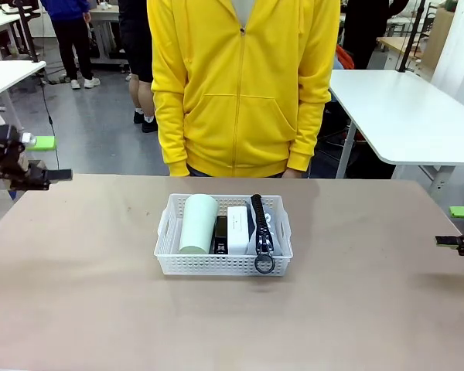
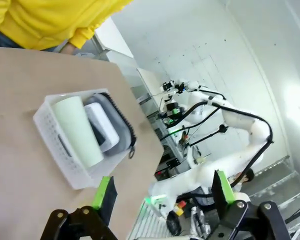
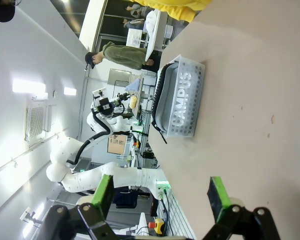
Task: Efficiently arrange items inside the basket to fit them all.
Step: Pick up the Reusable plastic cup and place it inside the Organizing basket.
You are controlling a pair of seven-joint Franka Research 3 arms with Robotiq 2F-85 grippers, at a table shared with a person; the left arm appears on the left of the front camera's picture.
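Front view shows the bare brown table [image 1: 100, 309] at the near side, and past it, at the middle, the white basket [image 1: 221, 265] with all four items lying side by side in it: the pale green cup [image 1: 198, 224] on its side at the left, the small black stapler [image 1: 220, 234] just right of it, the white box [image 1: 237, 219] next, and the grey pouch [image 1: 263, 232] standing on edge against the right wall, its zipper uppermost and the ring pull [image 1: 264, 263] hanging over the near rim

Both arms sit well apart from the basket at the table's sides. The left gripper [image 2: 161, 192] has its green-padded fingers [image 2: 103, 191] spread wide with nothing between them, and the right gripper [image 3: 160, 194] is likewise spread and empty. At the far side a person in a yellow hoodie [image 1: 243, 85] stands close to the table edge

By the look of it the packing is done or nearly so, and the risks lie in any further touch. The pouch stands tall and soft: a nudge could tip it over the box or out across the right wall. The dangling ring pull could snag a finger passing the near rim and drag the light basket along. The cup, lying round-sided, may roll if its neighbour is lifted away. A reach over the far rim would also come near the person
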